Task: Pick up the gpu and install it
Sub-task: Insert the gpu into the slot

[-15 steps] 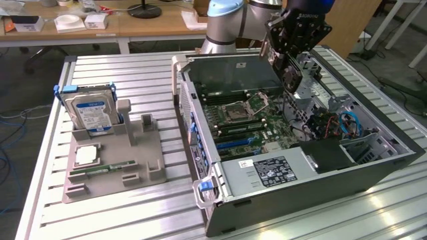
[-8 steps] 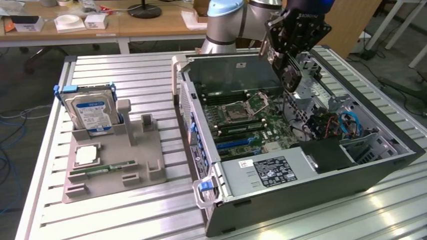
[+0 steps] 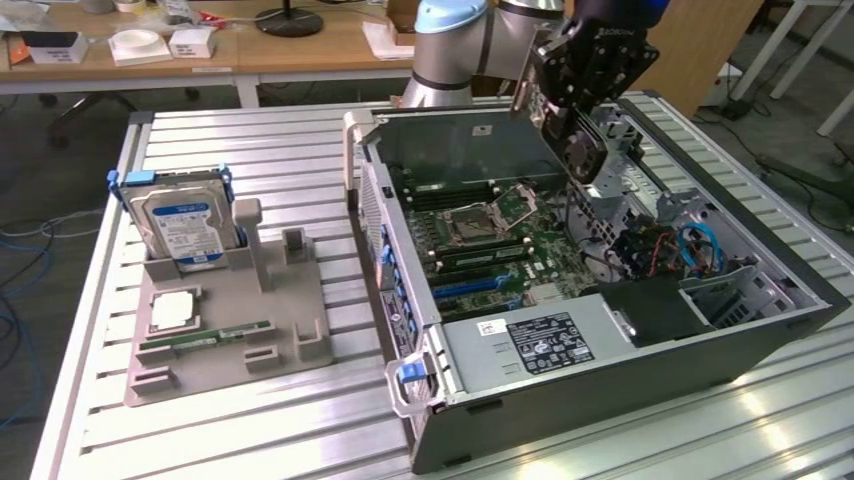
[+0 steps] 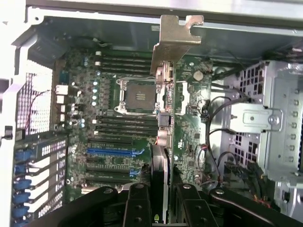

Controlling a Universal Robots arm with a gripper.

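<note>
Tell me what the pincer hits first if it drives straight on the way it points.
Likely the motherboard beside the CPU socket; the gpu clamped in the pincer would touch first. Depth unclear.

The arm (image 3: 447, 62) is a thick tube of silver-grey metal, with a rounded pale blue cap (image 3: 451, 12) at its joint. The gripper (image 3: 577, 135) is black throughout, and its body bears a short line of white lettering (image 3: 617, 35). Its fingers (image 4: 137, 205) are jointed matte black links, each pinned with round pale grey pivot screws (image 4: 109, 191).
</note>
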